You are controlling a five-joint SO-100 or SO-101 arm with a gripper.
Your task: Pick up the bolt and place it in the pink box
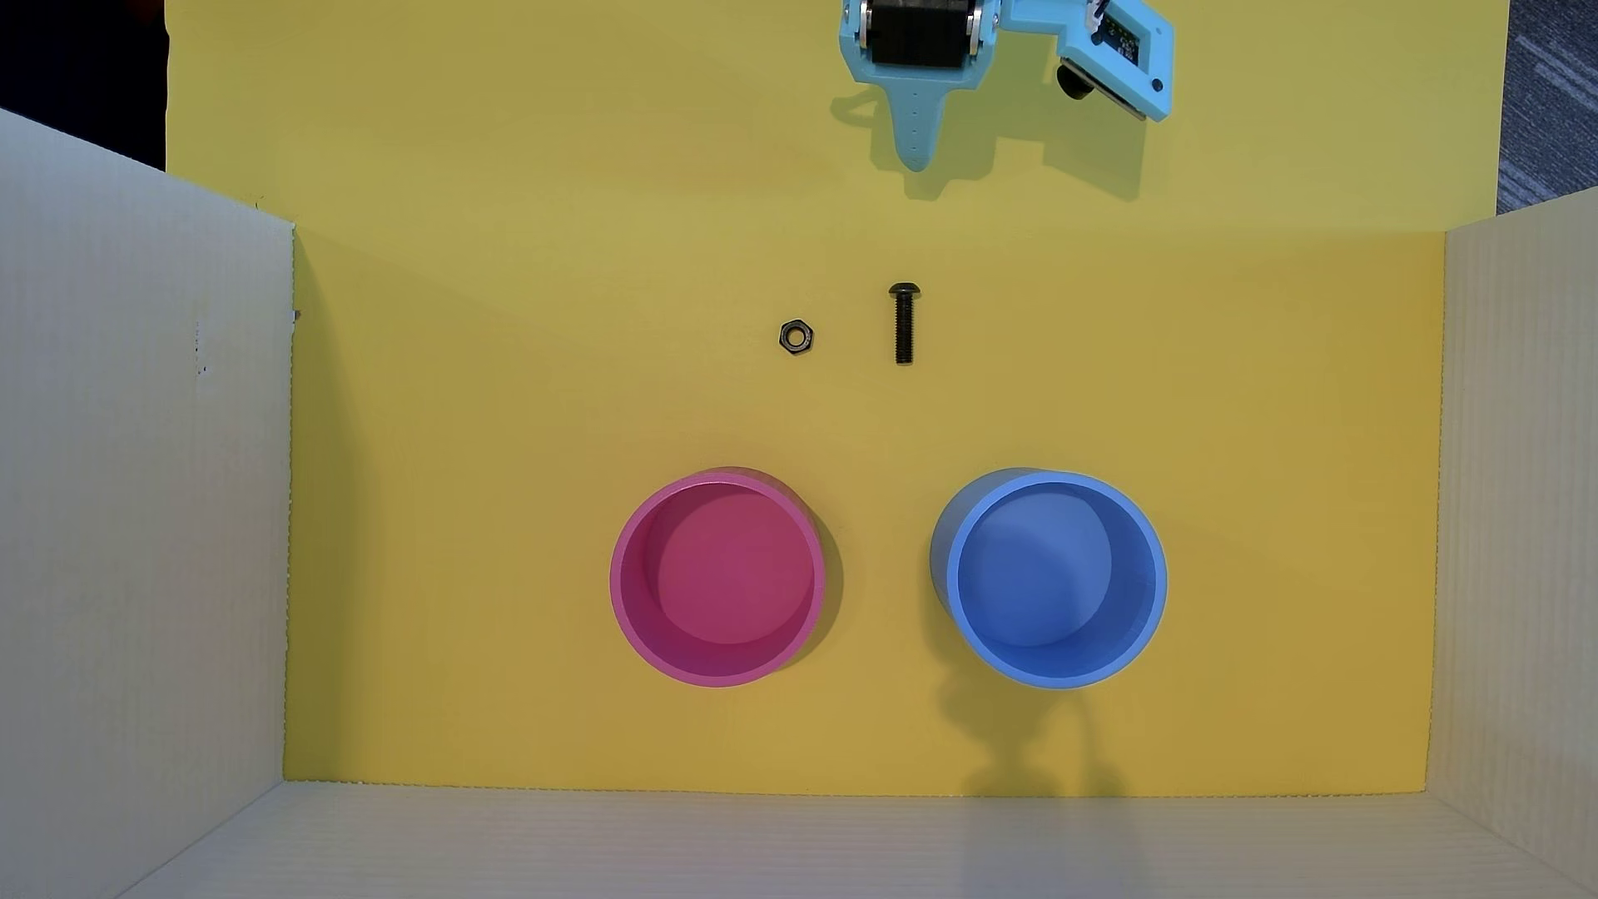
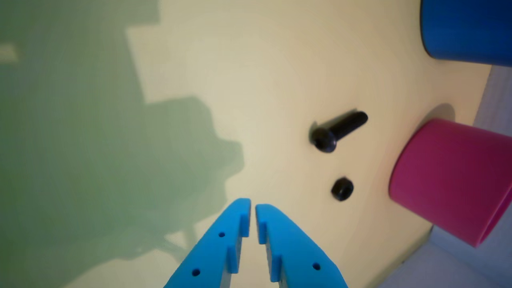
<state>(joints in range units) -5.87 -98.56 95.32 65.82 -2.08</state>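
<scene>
Lying on the yellow sheet (image 1: 484, 449) walled by white board (image 1: 138, 519), the bolt (image 1: 904, 324) sits apart from clenched, empty fingers (image 2: 244, 218)

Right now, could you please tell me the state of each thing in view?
Small black metal bolt: lying flat on the yellow mat, untouched.
Small dark hexagonal nut: lying flat, beside the bolt.
Round pink plastic tub: upright, empty.
Round blue plastic tub: upright, empty.
Blue gripper: nearly shut, holding nothing.
</scene>
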